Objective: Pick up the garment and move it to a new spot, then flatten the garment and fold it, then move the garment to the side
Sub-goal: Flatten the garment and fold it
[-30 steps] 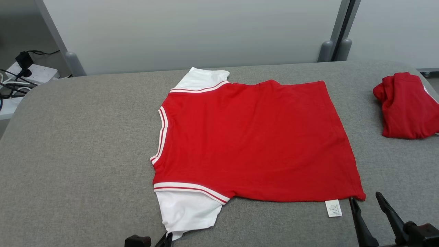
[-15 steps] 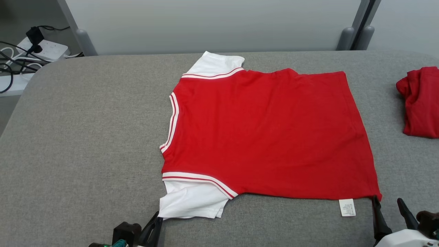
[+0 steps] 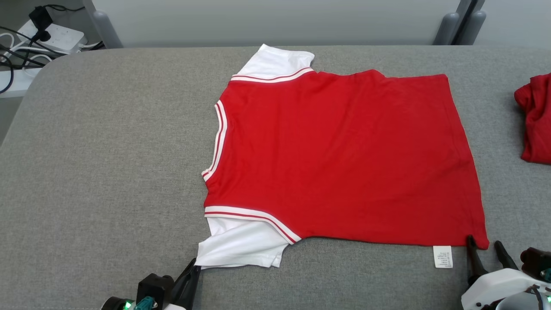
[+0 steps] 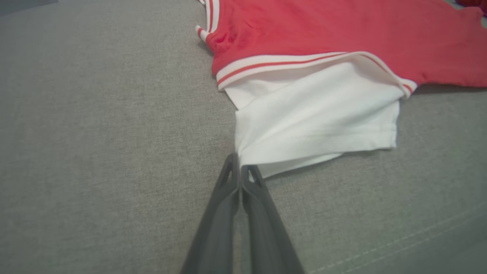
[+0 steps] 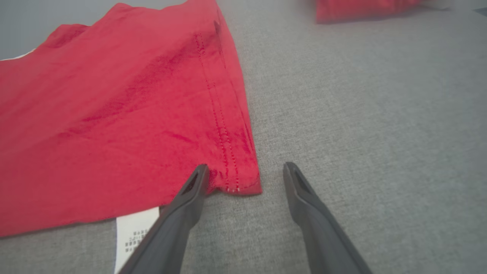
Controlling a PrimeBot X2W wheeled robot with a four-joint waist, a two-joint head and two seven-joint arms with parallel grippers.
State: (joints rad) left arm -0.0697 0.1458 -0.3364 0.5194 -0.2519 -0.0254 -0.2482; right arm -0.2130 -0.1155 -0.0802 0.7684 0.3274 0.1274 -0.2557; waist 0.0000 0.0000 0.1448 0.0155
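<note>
Grey woven cloth is covering the table, and low on it the left gripper is lying with its two dark fingers pressed together, pinching the near corner of the white sleeve, whose fabric is gathering into a point at the tips. Over to the right, the right gripper is resting with its fingers spread, the near hem corner of the garment lying between them and one fingertip touching the red edge. A white care label is sticking out from under the hem just beside that finger. Outward from both, the garment is lying flat across the middle of the table, red body with white, red-striped trim at the collar and sleeves, its other white sleeve pointing toward the far edge. A second red garment is sitting bunched at the table's right edge, well apart. Beyond the table, a pale panel is standing on grey posts, and a white power strip with black cables is lying at the far left.
</note>
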